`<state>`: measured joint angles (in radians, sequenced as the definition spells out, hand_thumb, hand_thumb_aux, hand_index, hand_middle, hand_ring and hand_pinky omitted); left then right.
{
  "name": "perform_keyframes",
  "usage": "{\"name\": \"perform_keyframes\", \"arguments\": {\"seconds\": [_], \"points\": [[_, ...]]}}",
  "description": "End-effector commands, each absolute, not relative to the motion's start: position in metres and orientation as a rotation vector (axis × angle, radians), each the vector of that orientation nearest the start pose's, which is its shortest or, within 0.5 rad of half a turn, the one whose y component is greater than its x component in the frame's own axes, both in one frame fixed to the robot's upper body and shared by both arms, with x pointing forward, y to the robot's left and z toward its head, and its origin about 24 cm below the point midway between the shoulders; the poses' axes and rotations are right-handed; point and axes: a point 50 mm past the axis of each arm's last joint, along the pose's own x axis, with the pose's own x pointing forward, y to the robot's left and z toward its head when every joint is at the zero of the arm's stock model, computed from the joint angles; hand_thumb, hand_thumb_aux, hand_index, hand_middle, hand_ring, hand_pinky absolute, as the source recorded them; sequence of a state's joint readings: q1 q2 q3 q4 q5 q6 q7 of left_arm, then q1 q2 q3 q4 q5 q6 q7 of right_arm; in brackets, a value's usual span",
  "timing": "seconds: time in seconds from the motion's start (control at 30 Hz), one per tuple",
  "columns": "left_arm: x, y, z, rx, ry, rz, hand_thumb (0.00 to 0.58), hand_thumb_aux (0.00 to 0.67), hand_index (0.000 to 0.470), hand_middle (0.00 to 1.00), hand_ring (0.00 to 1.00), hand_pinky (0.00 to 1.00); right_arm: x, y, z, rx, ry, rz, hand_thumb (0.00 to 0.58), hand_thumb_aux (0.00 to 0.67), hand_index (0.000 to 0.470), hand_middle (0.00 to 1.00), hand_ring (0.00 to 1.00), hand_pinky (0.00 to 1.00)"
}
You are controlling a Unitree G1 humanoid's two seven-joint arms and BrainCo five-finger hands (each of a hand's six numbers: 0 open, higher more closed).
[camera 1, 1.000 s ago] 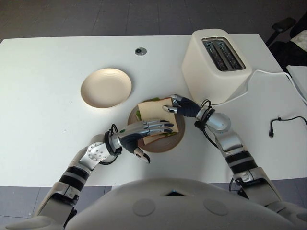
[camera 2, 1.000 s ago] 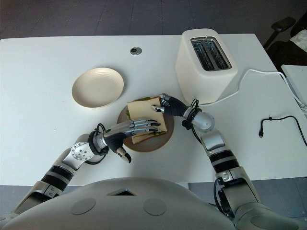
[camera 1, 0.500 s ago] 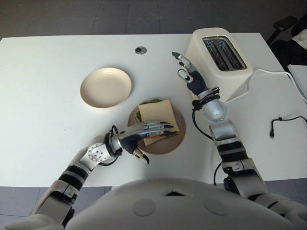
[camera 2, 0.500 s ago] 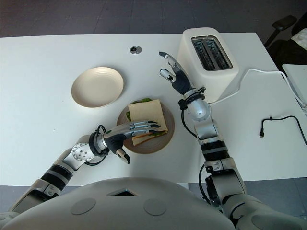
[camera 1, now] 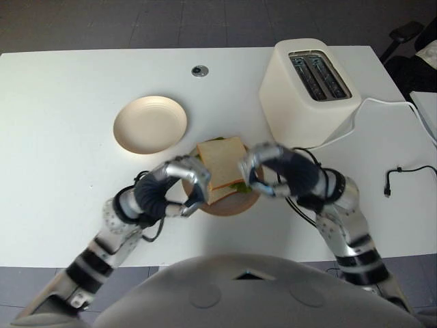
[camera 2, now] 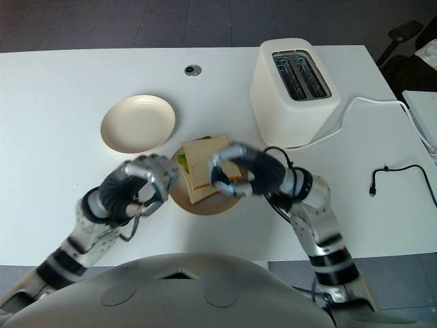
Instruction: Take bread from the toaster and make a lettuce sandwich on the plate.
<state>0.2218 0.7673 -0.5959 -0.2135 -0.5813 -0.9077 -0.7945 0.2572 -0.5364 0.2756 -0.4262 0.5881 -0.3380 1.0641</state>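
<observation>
Status:
- Sandwich (camera 1: 222,161): two slices of pale square bread stacked. It sits on a round brown plate (camera 1: 227,207) near the table's front-centre. A green lettuce leaf (camera 2: 182,162) sticks out from between the slices on the sandwich's left side. Top slice lies flat, rotated slightly relative to the plate.
- Left hand (camera 1: 165,193): fingers curled into a loose fist, nothing in it. It is raised just left of the brown plate and overlaps the plate's left rim in view. Can't tell whether it touches the plate.
- Right hand (camera 1: 280,172): also curled into a fist, nothing held. It is just right of the sandwich and covers the plate's right rim in view. Contact with bread or plate can't be told.
- The two fists flank the sandwich, one on each side, with the top slice visible between them.
- Boxy cream two-slot toaster (camera 1: 308,92): upright at the table's rear right, behind the right hand, slots facing up. A white power cord (camera 1: 389,101) runs off to the right.
- Shallow cream round plate (camera 1: 150,124): rear-left of the sandwich, close to the brown plate but apart from it.
- Small round metal grommet (camera 1: 200,71) in the white tabletop (camera 1: 61,102) near the far edge.
- Thin black cable (camera 1: 399,169) lies loose at the right edge, well apart from the plates.
</observation>
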Motion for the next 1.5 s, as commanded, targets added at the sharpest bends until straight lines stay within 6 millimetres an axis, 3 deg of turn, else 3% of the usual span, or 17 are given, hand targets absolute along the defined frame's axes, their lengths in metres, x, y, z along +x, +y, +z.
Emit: {"name": "perform_keyframes", "arguments": {"seconds": [0.03, 0.17, 0.27, 0.5, 0.67, 0.97, 1.0, 1.03, 1.07, 1.1, 1.13, 1.17, 1.2, 1.23, 1.27, 1.37, 1.5], "points": [[0.098, 0.159, 0.037, 0.162, -0.251, -1.579, 0.580, 0.670, 0.470, 1.00, 1.00, 1.00, 0.120, -0.136, 0.078, -0.033, -0.253, 1.631, 0.580, 0.670, 0.470, 1.00, 1.00, 1.00], [0.086, 0.174, 0.000, 0.108, -0.029, -1.651, 0.580, 0.670, 0.470, 1.00, 1.00, 1.00, 0.104, -0.140, 0.035, -0.033, -0.023, 1.749, 0.580, 0.670, 0.470, 1.00, 1.00, 1.00], [0.086, 0.174, -0.009, 0.069, 0.002, -1.633, 0.580, 0.670, 0.470, 1.00, 1.00, 1.00, 0.104, -0.140, 0.015, -0.086, 0.068, 1.747, 0.580, 0.670, 0.470, 1.00, 1.00, 1.00], [0.130, 0.156, -0.022, 0.126, -0.072, -1.333, 0.580, 0.670, 0.470, 1.00, 1.00, 1.00, 0.144, -0.138, -0.032, -0.405, 0.194, 1.487, 0.580, 0.670, 0.470, 1.00, 1.00, 1.00], [0.179, 0.146, -0.022, 0.177, -0.130, -1.003, 0.580, 0.670, 0.470, 1.00, 1.00, 1.00, 0.181, -0.129, -0.032, -0.499, 0.093, 1.249, 0.580, 0.670, 0.470, 1.00, 1.00, 1.00], [0.246, 0.138, -0.010, 0.336, -0.219, -0.561, 0.580, 0.670, 0.470, 1.00, 1.00, 1.00, 0.244, -0.112, -0.006, -0.565, -0.157, 0.772, 0.580, 0.670, 0.470, 1.00, 1.00, 1.00], [0.248, 0.136, -0.006, 0.325, -0.249, -0.531, 0.571, 0.586, 0.411, 1.00, 1.00, 1.00, 0.250, -0.112, -0.001, -0.563, -0.186, 0.722, 0.580, 0.670, 0.470, 1.00, 1.00, 1.00], [0.249, 0.134, 0.000, 0.301, -0.294, -0.506, 0.474, 0.384, 0.269, 0.97, 0.97, 0.97, 0.256, -0.113, 0.006, -0.543, -0.225, 0.661, 0.580, 0.670, 0.470, 1.00, 1.00, 1.00], [0.249, 0.133, 0.007, 0.260, -0.347, -0.475, 0.027, 0.016, 0.011, 0.91, 0.91, 0.91, 0.262, -0.115, 0.016, -0.502, -0.273, 0.599, 0.580, 0.670, 0.470, 1.00, 1.00, 1.00], [0.249, 0.133, 0.015, 0.221, -0.396, -0.446, 0.000, 0.000, 0.000, 0.76, 0.76, 0.76, 0.266, -0.117, 0.027, -0.461, -0.326, 0.542, 0.552, 0.523, 0.367, 1.00, 1.00, 1.00], [0.249, 0.134, 0.022, 0.188, -0.442, -0.414, 0.000, 0.000, 0.000, 0.64, 0.64, 0.64, 0.269, -0.120, 0.038, -0.425, -0.379, 0.491, 0.503, 0.426, 0.299, 1.00, 1.00, 1.00], [0.248, 0.136, 0.029, 0.155, -0.485, -0.385, 0.000, 0.000, 0.000, 0.34, 0.34, 0.34, 0.270, -0.123, 0.048, -0.395, -0.428, 0.452, 0.198, 0.126, 0.088, 0.93, 0.93, 0.93], [0.247, 0.138, 0.036, 0.128, -0.520, -0.361, 0.000, 0.000, 0.000, 0.00, 0.00, 0.00, 0.269, -0.126, 0.055, -0.369, -0.469, 0.423, 0.000, 0.000, 0.000, 0.84, 0.84, 0.84], [0.245, 0.141, 0.045, 0.063, -0.559, -0.324, 0.000, 0.000, 0.000, 0.00, 0.00, 0.00, 0.268, -0.128, 0.065, -0.333, -0.513, 0.393, 0.000, 0.000, 0.000, 0.48, 0.48, 0.48], [0.242, 0.143, 0.054, 0.001, -0.604, -0.304, 0.000, 0.000, 0.000, 0.00, 0.00, 0.00, 0.266, -0.131, 0.075, -0.295, -0.563, 0.366, 0.000, 0.000, 0.000, 0.00, 0.00, 0.00], [0.229, 0.147, 0.081, -0.095, -0.718, -0.277, 0.000, 0.000, 0.000, 0.00, 0.00, 0.00, 0.260, -0.142, 0.101, -0.177, -0.693, 0.270, 0.000, 0.000, 0.000, 0.00, 0.00, 0.00], [0.218, 0.147, 0.102, -0.094, -0.785, -0.297, 0.000, 0.000, 0.000, 0.00, 0.00, 0.00, 0.246, -0.145, 0.120, -0.093, -0.782, 0.244, 0.000, 0.000, 0.000, 0.00, 0.00, 0.00]]}}
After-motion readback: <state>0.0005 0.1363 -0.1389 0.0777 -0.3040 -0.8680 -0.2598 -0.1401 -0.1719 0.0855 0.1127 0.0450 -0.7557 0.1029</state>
